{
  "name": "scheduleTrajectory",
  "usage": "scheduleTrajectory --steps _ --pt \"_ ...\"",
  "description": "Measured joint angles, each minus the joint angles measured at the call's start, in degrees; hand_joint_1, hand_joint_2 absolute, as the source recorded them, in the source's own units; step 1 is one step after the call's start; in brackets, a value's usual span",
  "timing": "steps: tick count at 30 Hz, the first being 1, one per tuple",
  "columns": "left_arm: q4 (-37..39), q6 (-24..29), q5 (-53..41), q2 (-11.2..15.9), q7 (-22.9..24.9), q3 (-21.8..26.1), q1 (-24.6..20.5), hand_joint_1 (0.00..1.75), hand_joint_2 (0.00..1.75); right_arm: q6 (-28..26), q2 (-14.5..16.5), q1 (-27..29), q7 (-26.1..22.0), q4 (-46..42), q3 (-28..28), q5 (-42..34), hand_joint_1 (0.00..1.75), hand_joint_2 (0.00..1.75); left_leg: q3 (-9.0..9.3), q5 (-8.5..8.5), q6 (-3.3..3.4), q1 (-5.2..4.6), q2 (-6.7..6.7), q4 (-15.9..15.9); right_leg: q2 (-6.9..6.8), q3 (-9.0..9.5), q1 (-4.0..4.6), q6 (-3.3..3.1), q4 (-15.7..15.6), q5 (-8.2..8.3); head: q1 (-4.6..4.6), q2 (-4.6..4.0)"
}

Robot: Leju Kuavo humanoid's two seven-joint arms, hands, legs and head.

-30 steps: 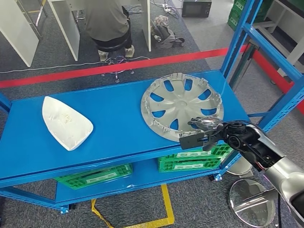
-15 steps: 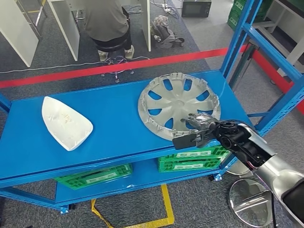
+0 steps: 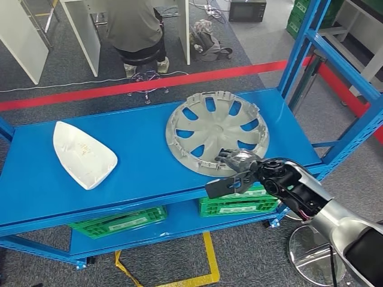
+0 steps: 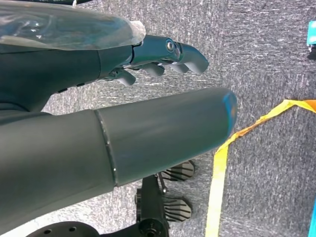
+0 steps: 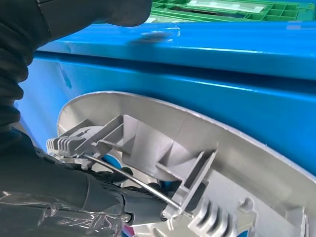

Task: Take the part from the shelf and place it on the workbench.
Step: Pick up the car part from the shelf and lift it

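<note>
Hubcap (image 3: 216, 133) flat on blue shelf (image 3: 135, 155), centre-right | right hand (image 3: 237, 167) grips its rim at 6 o'clock, fingers partly hidden | left hand (image 4: 164, 54) empty, fingers apart | crate (image 3: 237, 200) labels unreadable | white part (image 3: 84, 154) at 9 o'clock.

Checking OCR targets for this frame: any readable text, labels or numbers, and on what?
None can be read.
White labels on the green crates under the blue shelf: too small and blurred.
Wheel cover held by the right robot hand: no visible marking.
White part: no text.
</note>
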Motion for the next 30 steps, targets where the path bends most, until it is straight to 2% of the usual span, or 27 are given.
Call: scheduleTrajectory --steps 7,8,11,12,21,30 --pt "0.0 0.0 -0.15 -0.17 0.01 0.0 -0.19 0.0 0.0 -0.02 0.01 0.15 0.06 -0.03 0.33 -0.79 0.0 1.75 0.02 0.0 0.0 0.01 0.0 0.0 0.01 0.0 0.0 0.0 0.0 0.0 0.0 0.0" --pt "0.0 0.0 -0.15 -0.18 0.01 0.0 -0.22 0.0 0.0 -0.02 0.01 0.16 0.07 -0.07 0.38 -0.79 0.38 1.75 0.02 0.0 0.0 0.01 0.0 0.0 0.01 0.0 0.0 0.0 0.0 0.0 0.0 0.0" --pt "0.0 0.0 -0.15 -0.21 0.02 0.02 -0.26 0.0 0.0 -0.04 0.06 0.18 0.08 -0.17 0.52 -0.79 1.69 1.75 0.02 0.0 0.0 0.01 0.0 0.0 0.02 0.0 0.0 0.0 0.0 0.0 0.0 0.0" --pt "0.0 0.0 -0.15 -0.21 0.01 0.02 -0.27 0.0 0.0 -0.06 0.09 0.19 0.08 -0.21 0.55 -0.79 1.75 1.75 0.02 0.0 0.0 0.01 0.01 0.0 0.02 0.0 0.0 0.0 0.0 0.0 0.0 0.0" --pt "0.0 0.0 -0.4 -0.25 0.01 0.02 -0.47 0.0 0.0 -1.07 0.2 0.46 0.58 -1.5 0.54 -0.85 1.75 1.75 0.18 -0.04 -0.04 0.01 0.36 -0.02 0.4 0.03 0.01 -0.09 0.0 0.07 0.01 0.0" --pt "0.0 0.0 -0.5 -0.4 0.03 0.02 -0.76 0.0 0.0 -0.64 0.41 0.79 0.74 -3.07 0.56 -0.75 1.75 1.75 0.12 0.08 0.0 0.01 0.17 -0.01 0.21 0.05 0.0 -0.04 0.0 0.21 -0.02 0.0"
